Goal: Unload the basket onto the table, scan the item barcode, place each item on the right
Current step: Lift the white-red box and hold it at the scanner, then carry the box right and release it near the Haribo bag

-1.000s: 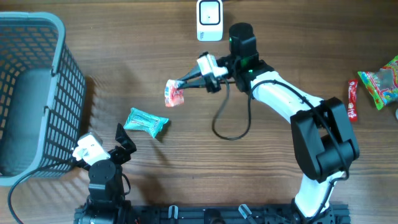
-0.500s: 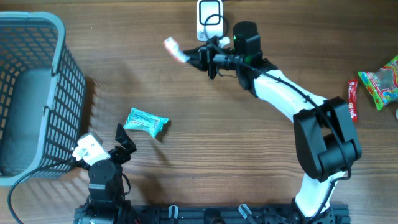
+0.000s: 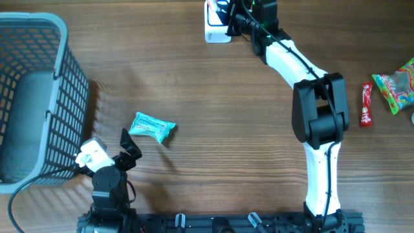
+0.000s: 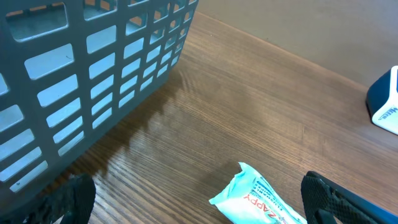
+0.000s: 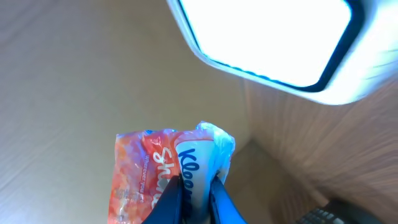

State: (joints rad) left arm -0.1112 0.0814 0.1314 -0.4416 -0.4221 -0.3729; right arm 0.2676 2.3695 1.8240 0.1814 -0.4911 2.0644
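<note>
A: Change over the last second?
B: Right arm swings from mid-table out to the far edge. The right gripper, fingers pressed together on the red-and-white crinkly plastic packet, now holds it right up by the white barcode scanner and its bright window. Overhead, part of the packet shows at the top edge.
A: Touching the scanner?
B: Cannot tell; close beside it. Printed face looks at the wrist camera. Which side carries the barcode is not visible.
A: Meaning?
B: Carry looks done; the item is being presented for the read. May need a turn if nothing registers.
A: Other side?
B: Left gripper unmoved, jaws spread, empty, near the teal plastic packet.
</note>
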